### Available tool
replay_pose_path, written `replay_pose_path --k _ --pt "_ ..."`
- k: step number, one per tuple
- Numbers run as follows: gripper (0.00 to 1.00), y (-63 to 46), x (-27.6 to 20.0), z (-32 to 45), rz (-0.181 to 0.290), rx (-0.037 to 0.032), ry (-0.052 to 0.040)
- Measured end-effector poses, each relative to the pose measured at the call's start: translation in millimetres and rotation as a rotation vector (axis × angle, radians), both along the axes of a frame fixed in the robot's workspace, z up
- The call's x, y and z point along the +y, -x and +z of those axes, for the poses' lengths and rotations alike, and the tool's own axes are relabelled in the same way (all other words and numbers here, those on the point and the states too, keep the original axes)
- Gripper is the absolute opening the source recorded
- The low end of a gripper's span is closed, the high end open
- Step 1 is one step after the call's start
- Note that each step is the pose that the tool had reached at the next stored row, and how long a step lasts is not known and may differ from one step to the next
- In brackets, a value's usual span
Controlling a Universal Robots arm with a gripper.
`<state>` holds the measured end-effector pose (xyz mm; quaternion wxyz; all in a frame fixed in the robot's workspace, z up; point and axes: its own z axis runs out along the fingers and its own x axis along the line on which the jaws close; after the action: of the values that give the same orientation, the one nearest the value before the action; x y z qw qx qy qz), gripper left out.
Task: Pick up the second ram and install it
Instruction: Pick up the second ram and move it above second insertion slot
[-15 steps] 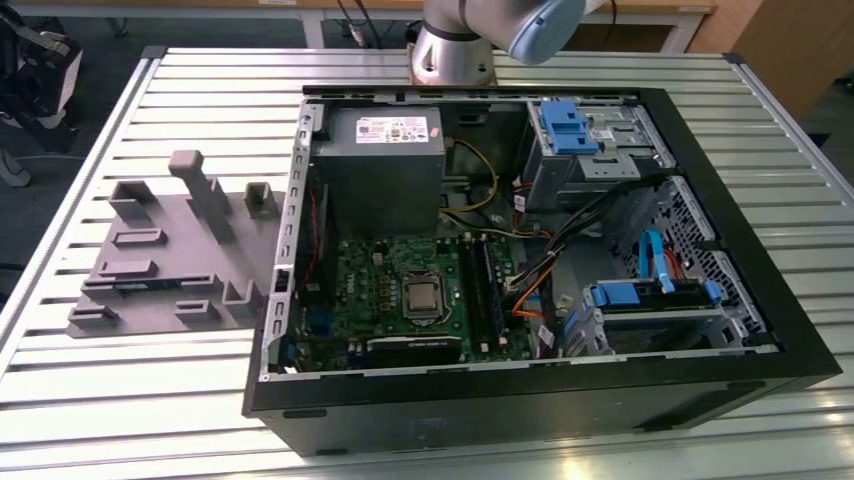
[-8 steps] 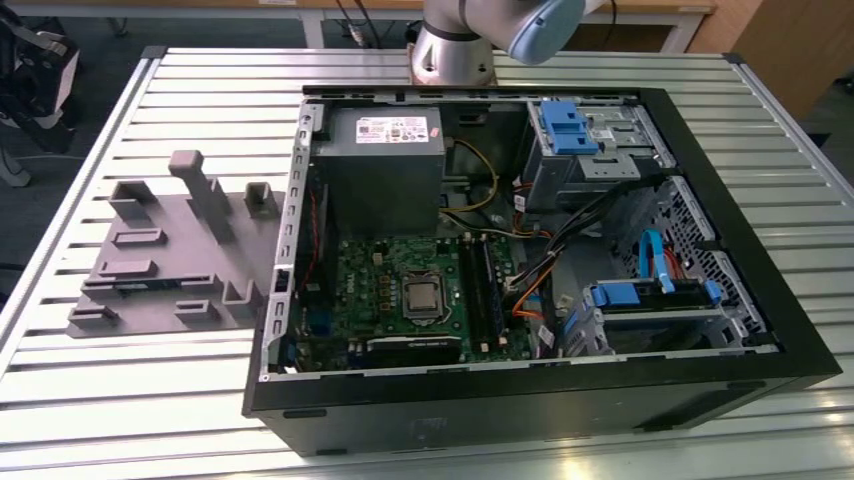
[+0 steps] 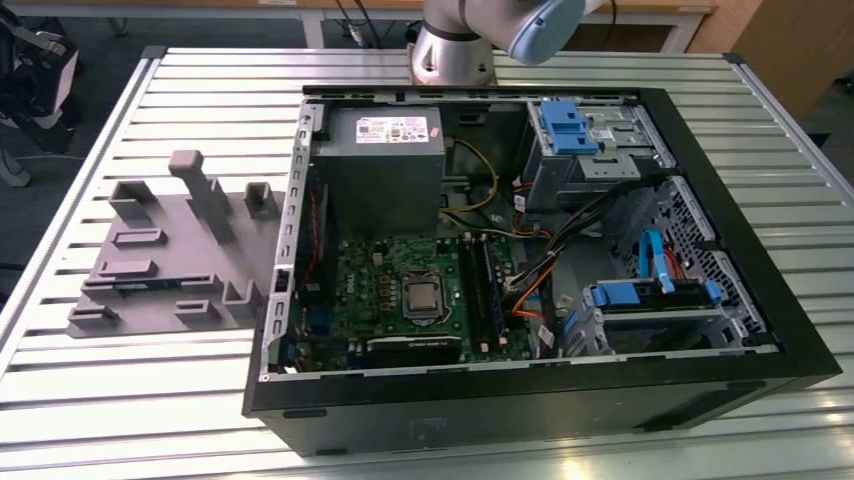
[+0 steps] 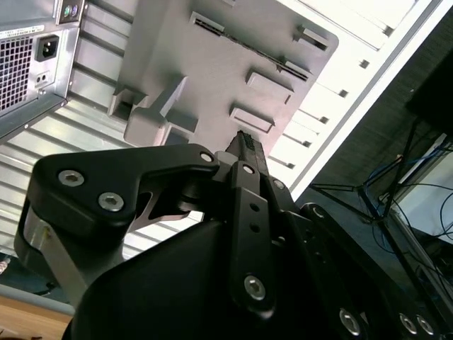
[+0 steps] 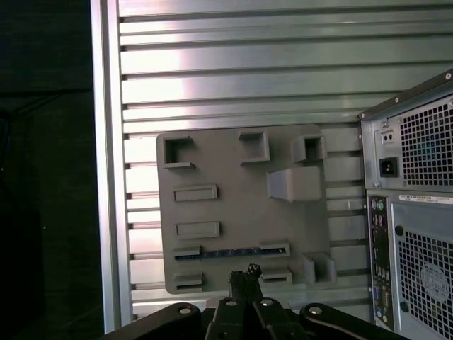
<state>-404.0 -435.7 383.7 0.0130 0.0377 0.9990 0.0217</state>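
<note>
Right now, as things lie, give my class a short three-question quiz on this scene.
1. True or false: the second ram is held by the gripper.
2. In the exterior view, the grey holder lies: A) left of the computer case, B) right of it, C) inside it.
3. Fill in: the ram lies in a slot of the ____.
Key: 1 false; 2 A; 3 grey holder.
</note>
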Motion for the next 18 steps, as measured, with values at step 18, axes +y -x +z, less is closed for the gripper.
replay_pose_path --k 18 --pt "0.11 0.0 0.0 -0.1 0.058 0.0 0.0"
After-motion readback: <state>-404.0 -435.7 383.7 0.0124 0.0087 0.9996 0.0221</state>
